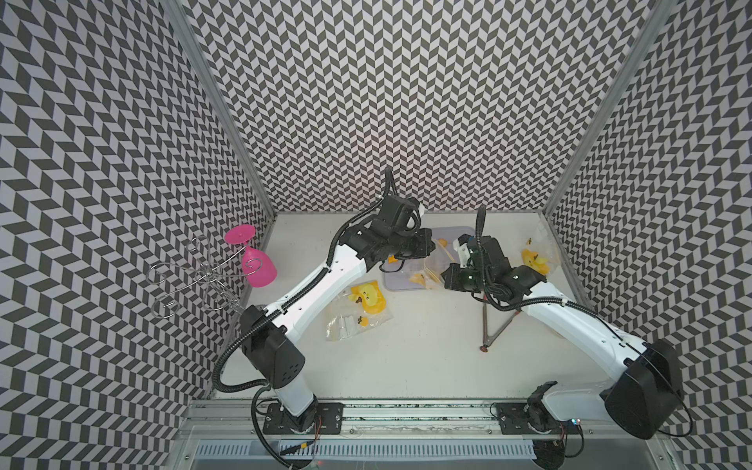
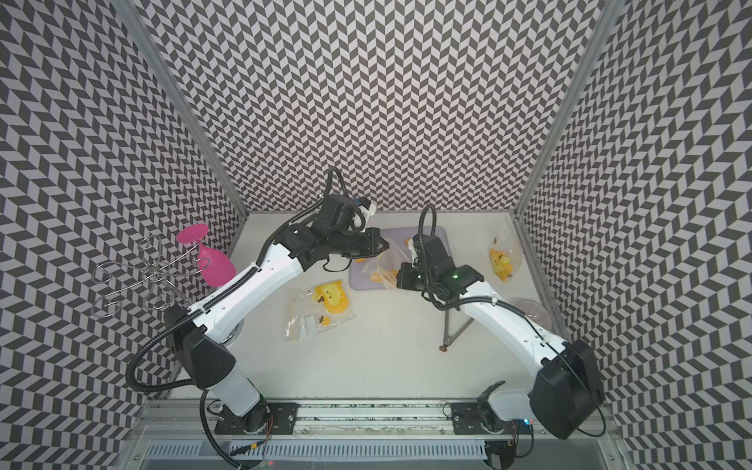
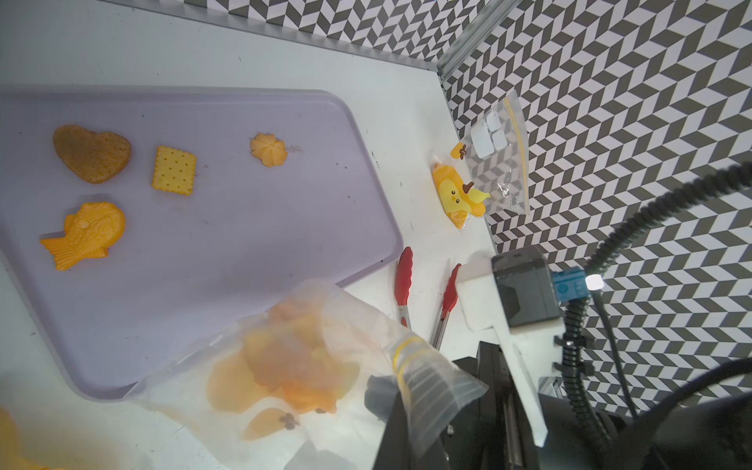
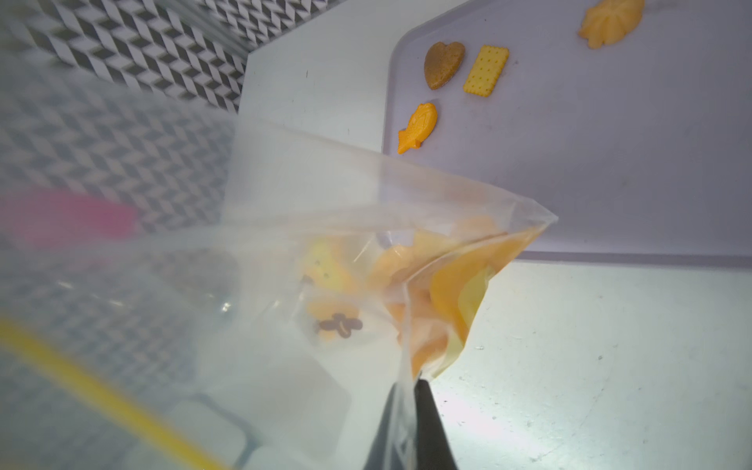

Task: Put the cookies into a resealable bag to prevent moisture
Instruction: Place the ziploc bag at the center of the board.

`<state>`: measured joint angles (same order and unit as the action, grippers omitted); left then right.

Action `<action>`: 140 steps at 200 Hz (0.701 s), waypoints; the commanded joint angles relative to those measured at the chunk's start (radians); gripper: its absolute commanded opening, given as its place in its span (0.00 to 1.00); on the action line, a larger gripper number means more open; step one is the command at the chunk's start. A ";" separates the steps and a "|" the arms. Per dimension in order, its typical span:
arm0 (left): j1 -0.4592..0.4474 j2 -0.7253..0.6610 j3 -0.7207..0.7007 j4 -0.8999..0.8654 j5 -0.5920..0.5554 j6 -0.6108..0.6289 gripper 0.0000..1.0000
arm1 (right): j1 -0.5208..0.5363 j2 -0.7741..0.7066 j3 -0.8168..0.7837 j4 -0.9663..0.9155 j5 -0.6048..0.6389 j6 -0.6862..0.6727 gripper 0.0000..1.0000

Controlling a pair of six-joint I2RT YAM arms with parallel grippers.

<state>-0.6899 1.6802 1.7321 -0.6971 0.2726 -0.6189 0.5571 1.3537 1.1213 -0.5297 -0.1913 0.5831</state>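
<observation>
Bag (image 4: 366, 252) fills the right wrist view, with the right gripper (image 4: 412, 392) jaws clamped on its film. Left gripper (image 2: 380, 247) jaws are closed just beside the bag's top edge; can't tell if they grip it. 4 cookies (image 3: 87, 234) lie on the tray (image 3: 244, 252), more show inside the bag. Step, likely: mid-loading. Next move needs the mouth open and 1 gripper free, maybe for the tongs (image 3: 403, 280). Bag overhangs the tray rim. Open table toward the arm bases; wall close on the right.
</observation>
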 commanded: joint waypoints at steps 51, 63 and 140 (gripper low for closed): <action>-0.003 -0.088 -0.149 0.074 0.058 0.022 0.00 | 0.000 0.035 0.230 -0.297 0.051 -0.141 0.00; -0.003 -0.118 -0.211 0.105 0.096 0.012 0.00 | 0.001 0.058 0.263 -0.371 0.047 -0.171 0.00; 0.003 -0.125 -0.393 0.176 0.105 0.013 0.00 | 0.006 0.090 0.180 -0.217 -0.034 -0.194 0.57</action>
<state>-0.6914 1.5463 1.3323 -0.5735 0.3759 -0.6220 0.5598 1.4841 1.3098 -0.8898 -0.1921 0.4023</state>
